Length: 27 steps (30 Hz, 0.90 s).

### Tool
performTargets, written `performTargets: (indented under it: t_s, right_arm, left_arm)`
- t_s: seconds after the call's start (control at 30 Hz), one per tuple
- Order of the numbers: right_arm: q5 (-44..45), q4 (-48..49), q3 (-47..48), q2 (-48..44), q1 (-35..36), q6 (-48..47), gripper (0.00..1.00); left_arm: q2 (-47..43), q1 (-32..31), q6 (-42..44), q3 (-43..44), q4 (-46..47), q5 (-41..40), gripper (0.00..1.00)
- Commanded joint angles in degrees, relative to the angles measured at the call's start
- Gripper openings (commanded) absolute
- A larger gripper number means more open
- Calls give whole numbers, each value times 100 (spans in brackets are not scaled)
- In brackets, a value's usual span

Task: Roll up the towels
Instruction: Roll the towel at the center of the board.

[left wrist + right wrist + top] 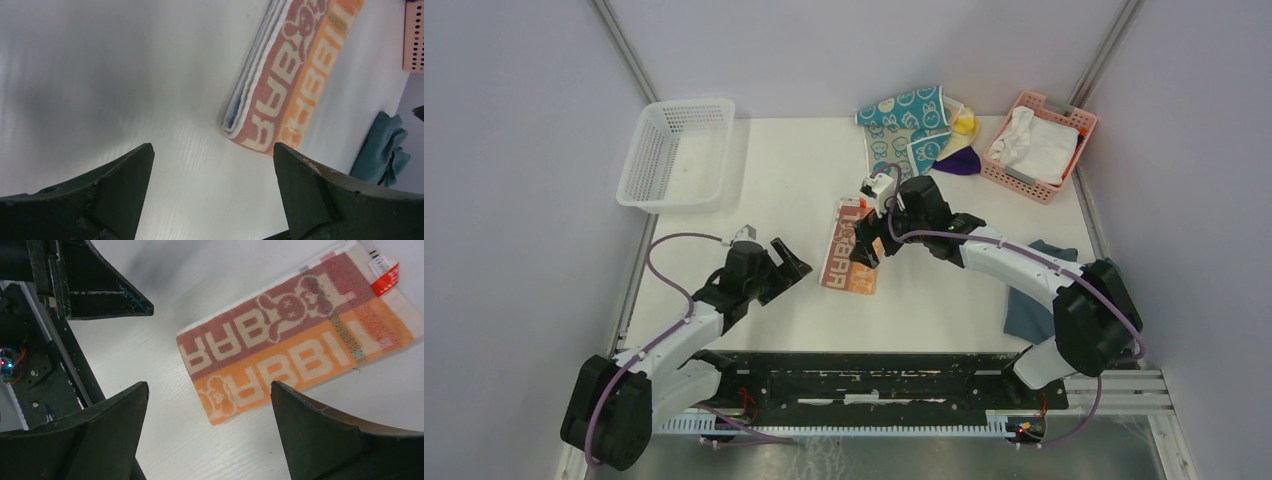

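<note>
The peach-orange printed towel (844, 262) lies folded into a flat strip at the table's middle; the left wrist view shows its stacked layers (290, 75) and the right wrist view its lettered face (295, 355). My left gripper (792, 262) is open just left of it, with only bare table between its fingers (212, 150). My right gripper (870, 246) hovers open over the towel, holding nothing. At the back lie a teal towel with white rabbit faces (906, 125), a pale yellow towel (965, 122) and a deep purple towel (959, 162).
A white mesh basket (639, 160) stands at the back left. A pink basket (1064, 108) holding a white cloth (1034, 145) is at the back right. A blue-grey cloth (1029, 305) lies by the right arm, also in the left wrist view (382, 150).
</note>
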Motion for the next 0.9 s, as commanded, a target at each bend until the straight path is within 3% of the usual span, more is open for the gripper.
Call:
performTargets:
  t_s: [0.0,0.2,0.6,0.87]
  right_arm:
    - [-462,250,17,321,13,-205,100]
    - [-56,-183,9,572,280,-778,100]
    - [1213,-490,73,1171,1058,-1570,77]
    - [1346,-581,159,1513,1196,-1763,60]
  left_arm:
    - [256,-308,-617,15,726,-41,95]
    - [654,-621,-1055,-20,932,-325,93]
    - [1237,-890,-1410,171,1033,-524,88]
    - [1424,-953,-1483,233,1086,-542,87]
